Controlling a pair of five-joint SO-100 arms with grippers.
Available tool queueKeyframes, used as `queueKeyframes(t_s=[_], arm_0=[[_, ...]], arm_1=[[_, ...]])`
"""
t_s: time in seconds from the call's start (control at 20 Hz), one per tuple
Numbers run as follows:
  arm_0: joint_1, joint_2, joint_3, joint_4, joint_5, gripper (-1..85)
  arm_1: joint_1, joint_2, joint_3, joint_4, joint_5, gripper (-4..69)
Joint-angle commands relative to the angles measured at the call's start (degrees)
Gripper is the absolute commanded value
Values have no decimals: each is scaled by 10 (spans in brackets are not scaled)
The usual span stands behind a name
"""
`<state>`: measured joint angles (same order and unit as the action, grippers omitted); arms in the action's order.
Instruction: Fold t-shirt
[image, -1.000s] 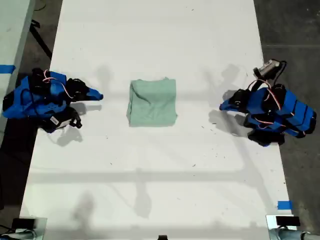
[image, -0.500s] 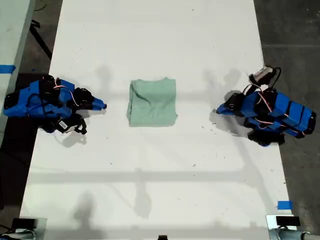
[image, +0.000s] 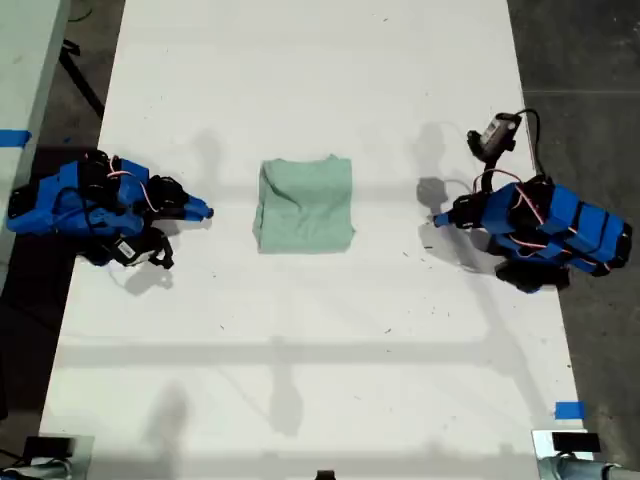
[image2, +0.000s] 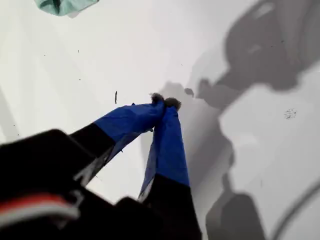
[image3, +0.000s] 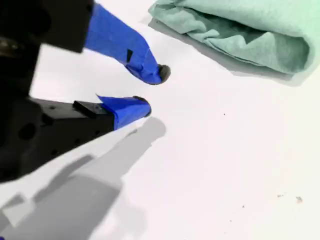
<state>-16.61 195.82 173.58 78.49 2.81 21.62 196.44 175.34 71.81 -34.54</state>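
Both my arms are built of bright blue shells over black motor blocks, with thin red and white cables looping across them. My first gripper (image2: 165, 102) has blue tapered fingers (image2: 167, 145) on a black body, tipped with small dark pads. My second gripper (image3: 152, 90) has matching blue fingers (image3: 120, 42).

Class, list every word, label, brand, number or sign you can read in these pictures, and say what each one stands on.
None can be read.
The t-shirt is plain, with no print showing.
The white table carries no writing.
The blue tape pieces beside the table are blank.
A small white tag on the arm at the exterior view's left is too small to read.
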Motion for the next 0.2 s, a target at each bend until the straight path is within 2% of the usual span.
queueKeyframes(t_s=[0.0,0.15], arm_0=[[-4,2,-3,3,-6,95],[-3,2,-3,3,-6,95]], arm_1=[[-2,1,-3,-13,-9,11],[-2,1,-3,-13,-9,11]])
